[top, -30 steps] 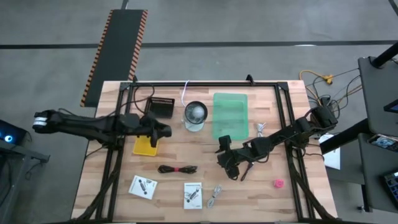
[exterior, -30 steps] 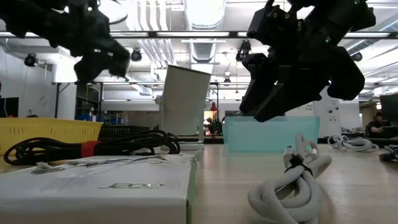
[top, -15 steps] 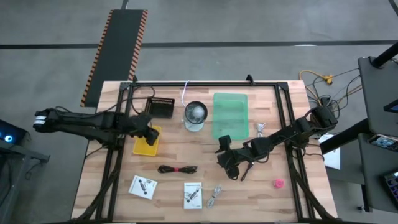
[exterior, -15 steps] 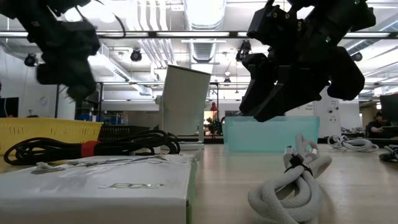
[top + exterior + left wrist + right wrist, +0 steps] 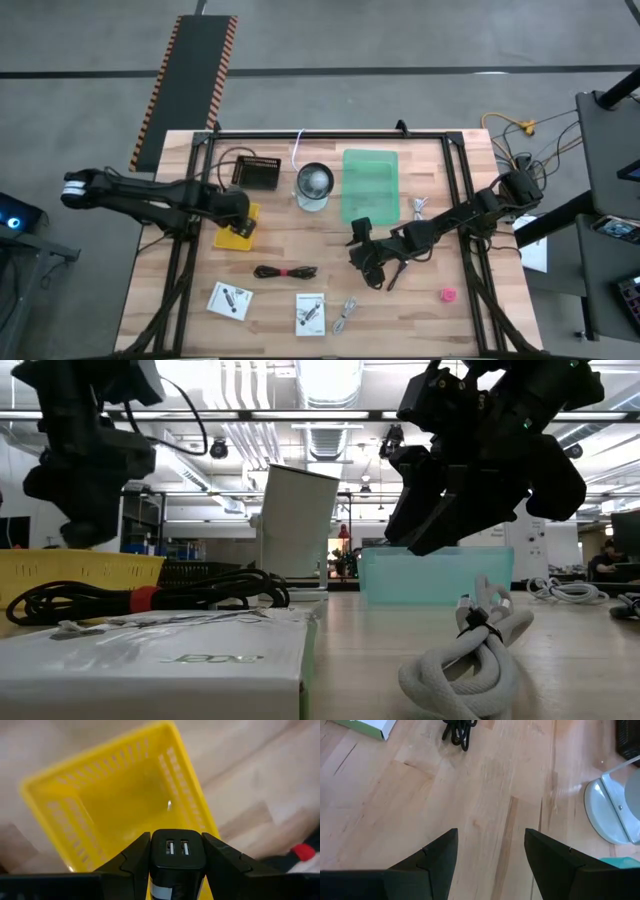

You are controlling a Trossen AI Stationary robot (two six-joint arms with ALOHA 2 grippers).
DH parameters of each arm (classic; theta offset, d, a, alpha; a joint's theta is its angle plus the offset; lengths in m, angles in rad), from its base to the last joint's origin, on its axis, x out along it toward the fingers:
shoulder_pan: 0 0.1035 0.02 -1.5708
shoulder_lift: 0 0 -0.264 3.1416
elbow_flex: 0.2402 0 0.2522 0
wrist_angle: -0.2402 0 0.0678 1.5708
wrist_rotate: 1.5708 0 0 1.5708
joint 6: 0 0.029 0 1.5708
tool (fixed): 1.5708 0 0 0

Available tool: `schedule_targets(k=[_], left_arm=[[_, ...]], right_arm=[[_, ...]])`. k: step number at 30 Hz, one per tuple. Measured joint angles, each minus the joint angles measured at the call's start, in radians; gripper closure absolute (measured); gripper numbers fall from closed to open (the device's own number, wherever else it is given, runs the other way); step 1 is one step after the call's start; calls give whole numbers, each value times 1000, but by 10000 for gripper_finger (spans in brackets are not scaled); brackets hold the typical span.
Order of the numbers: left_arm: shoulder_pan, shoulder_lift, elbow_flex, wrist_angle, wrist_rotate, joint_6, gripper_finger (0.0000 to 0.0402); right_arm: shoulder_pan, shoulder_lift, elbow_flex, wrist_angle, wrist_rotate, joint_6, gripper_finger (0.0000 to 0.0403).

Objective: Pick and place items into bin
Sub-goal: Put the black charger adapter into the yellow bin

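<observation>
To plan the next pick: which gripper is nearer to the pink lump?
Right. The right gripper hovers mid-table, nearer the pink lump. The left gripper is above the yellow basket, far across the table.

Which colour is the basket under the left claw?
Yellow. The basket shows best in the left wrist view.

yellow bin (image 5: 236, 232) half hidden under left gripper (image 5: 240, 214); silver metal piece (image 5: 345, 315) too small to identify
</observation>
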Motion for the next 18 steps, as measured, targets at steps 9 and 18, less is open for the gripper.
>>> schedule_targets(k=[9,18], left_arm=[[0,93,8,-1,53,23,268],[0,100,8,-1,111,28,216]], right_arm=[[0,0,0,1,0,0,188],[0,0,0,5,0,-18,188]])
